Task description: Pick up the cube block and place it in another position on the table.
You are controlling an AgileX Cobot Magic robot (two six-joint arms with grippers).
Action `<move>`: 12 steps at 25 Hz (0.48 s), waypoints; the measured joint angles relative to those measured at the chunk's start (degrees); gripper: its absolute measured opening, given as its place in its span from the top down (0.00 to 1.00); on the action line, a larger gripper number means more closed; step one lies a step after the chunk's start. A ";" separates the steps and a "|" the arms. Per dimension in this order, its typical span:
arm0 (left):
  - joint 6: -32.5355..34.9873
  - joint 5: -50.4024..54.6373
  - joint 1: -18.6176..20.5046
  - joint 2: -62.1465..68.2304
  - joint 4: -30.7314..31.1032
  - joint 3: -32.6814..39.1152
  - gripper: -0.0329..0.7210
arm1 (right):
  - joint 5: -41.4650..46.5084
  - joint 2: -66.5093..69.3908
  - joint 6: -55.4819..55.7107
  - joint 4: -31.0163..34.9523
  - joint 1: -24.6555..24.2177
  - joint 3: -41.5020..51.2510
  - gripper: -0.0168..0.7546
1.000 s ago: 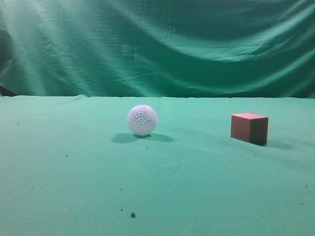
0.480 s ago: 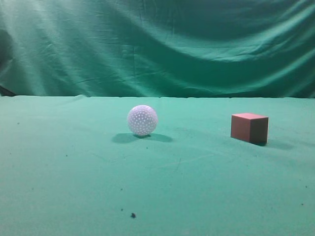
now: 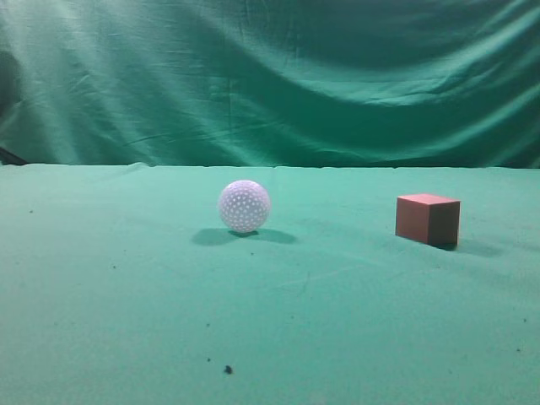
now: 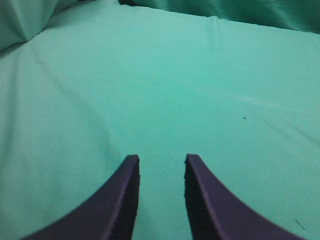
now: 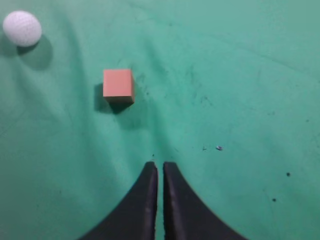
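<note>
The reddish-brown cube block rests on the green table at the right of the exterior view. It also shows in the right wrist view, ahead and left of my right gripper, which is shut, empty and well apart from it. My left gripper is open and empty over bare green cloth; no cube shows in its view. Neither gripper shows in the exterior view.
A white dimpled ball sits near the middle of the table, left of the cube; it shows at the top left of the right wrist view. A wrinkled green curtain hangs behind the table. Dark specks dot the cloth.
</note>
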 joint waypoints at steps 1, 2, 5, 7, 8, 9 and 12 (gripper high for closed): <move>0.00 0.00 0.00 0.00 0.00 0.00 0.61 | 0.00 1.95 -0.24 -0.29 1.14 -1.04 0.98; 0.00 0.00 0.00 0.00 0.00 0.00 0.61 | -0.13 4.52 -0.52 -0.37 2.58 -2.03 0.92; 0.00 0.00 0.00 0.00 0.00 0.00 0.61 | -0.53 10.01 -0.77 -0.25 4.59 -4.65 0.73; 0.00 0.00 0.00 0.00 0.00 0.00 0.61 | -0.63 13.93 -0.81 0.85 4.88 -6.48 0.54; 0.00 0.00 0.00 0.00 0.00 0.00 0.61 | -0.63 15.86 -0.81 1.42 4.88 -7.37 0.44; 0.00 0.00 0.00 0.00 0.00 0.00 0.61 | -0.53 17.74 -0.81 1.76 5.02 -8.07 0.35; 0.00 0.00 0.00 0.00 0.00 0.00 0.61 | -0.28 22.59 -0.90 2.50 5.41 -10.43 0.19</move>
